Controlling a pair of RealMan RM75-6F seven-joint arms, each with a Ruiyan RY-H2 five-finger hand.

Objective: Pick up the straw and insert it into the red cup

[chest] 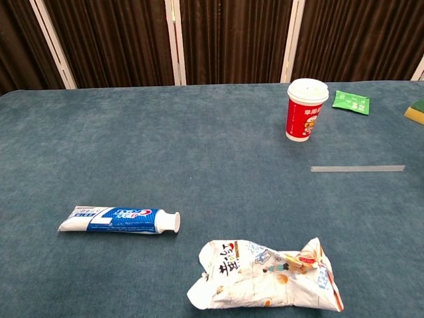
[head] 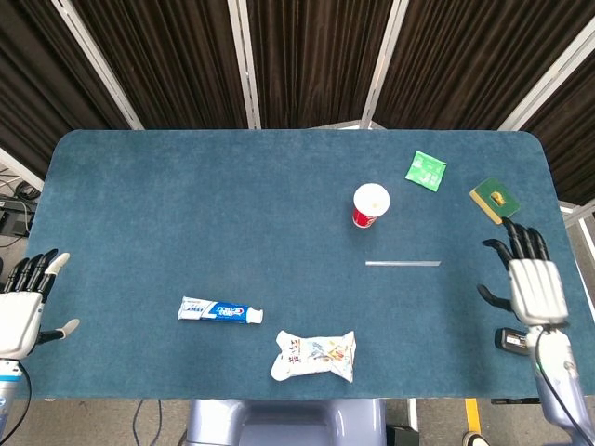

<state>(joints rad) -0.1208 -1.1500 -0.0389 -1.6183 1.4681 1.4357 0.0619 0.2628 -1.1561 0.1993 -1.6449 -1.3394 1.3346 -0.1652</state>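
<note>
One straw (head: pixel 402 264) — one red cup (head: pixel 369 206) — perhaps two packets (head: pixel 426 170).

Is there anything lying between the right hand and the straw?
No. In the head view, only bare blue table separates the right hand from the straw.

White-backed left hand (head: pixel 20 311) and right hand (head: pixel 532 283), black fingers, thin black cable
</note>
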